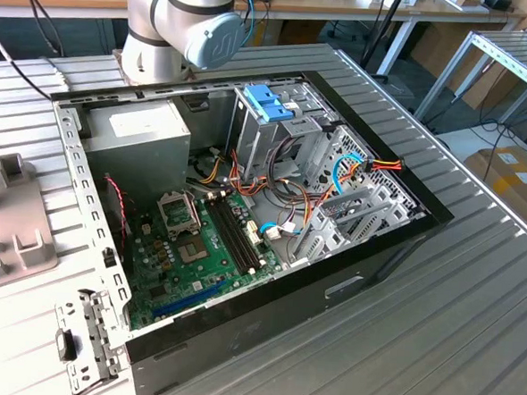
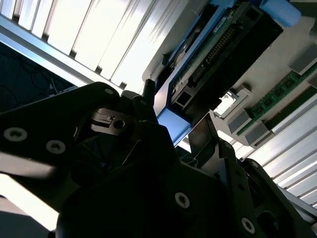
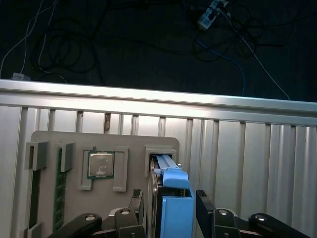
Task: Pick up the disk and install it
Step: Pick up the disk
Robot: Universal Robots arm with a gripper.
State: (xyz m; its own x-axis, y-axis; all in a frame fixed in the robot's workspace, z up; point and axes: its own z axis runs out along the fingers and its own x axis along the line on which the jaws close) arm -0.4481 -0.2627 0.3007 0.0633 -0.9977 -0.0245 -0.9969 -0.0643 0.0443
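between the jaws stands the disk, edge-on, a dark slab with blue trim. the gripper straddles it, and in the first wrist view its fingers stand beside the two broad faces, not yet pinching the disk. the disk's far end meets a slot in a grey holder beyond the fingertips; whether that end has left the slot cannot be told. just beside that slot on the holder lies a square chip in its own recess, and further out from the jaws a green memory stick sits in a narrow groove. in the second wrist view the disk's connector edge faces the camera, blue trim running close by one finger. the holder rests on a ribbed aluminium table, and past the table edge cables trail over a dark floor. in the exterior view the arm rises behind an open computer case, well apart from the jaws, with a green motherboard inside and a blue latch at its drive cage.
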